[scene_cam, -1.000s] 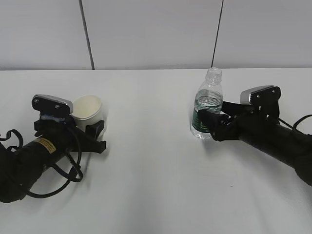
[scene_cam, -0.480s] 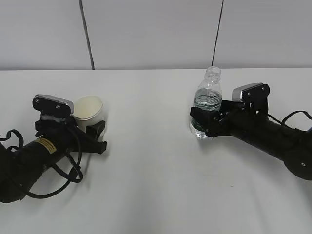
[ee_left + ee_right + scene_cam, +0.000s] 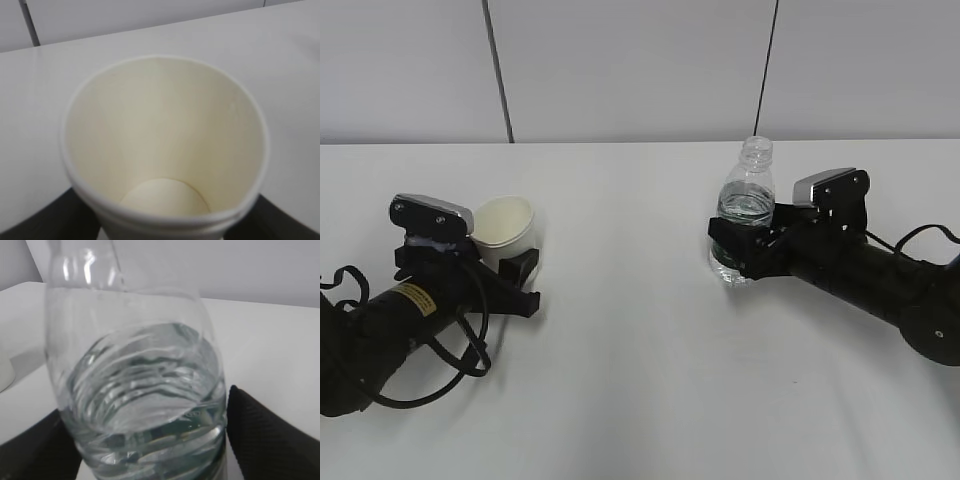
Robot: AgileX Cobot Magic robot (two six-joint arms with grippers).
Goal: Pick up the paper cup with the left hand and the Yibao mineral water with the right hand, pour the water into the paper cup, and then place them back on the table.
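The white paper cup (image 3: pixel 505 225) stands on the white table (image 3: pixel 630 330) at the left, between the fingers of my left gripper (image 3: pixel 508 262). In the left wrist view the cup (image 3: pixel 165 135) fills the frame, empty, with a black finger (image 3: pixel 45 217) pressed on each side and its near rim flattened. The clear Yibao bottle (image 3: pixel 747 205), uncapped and partly full, stands at the right inside my right gripper (image 3: pixel 728 248). In the right wrist view the bottle (image 3: pixel 140 390) sits between the fingers (image 3: pixel 265 435), with a thin gap at the right one.
A grey wall with two dark vertical seams stands behind the table's far edge. Black cables (image 3: pixel 450 350) loop beside the left arm. Bare white tabletop lies between the two arms and in front of them.
My right gripper has slid left along the table so that its fingers now flank the bottle. My left gripper has stayed in place around the cup.
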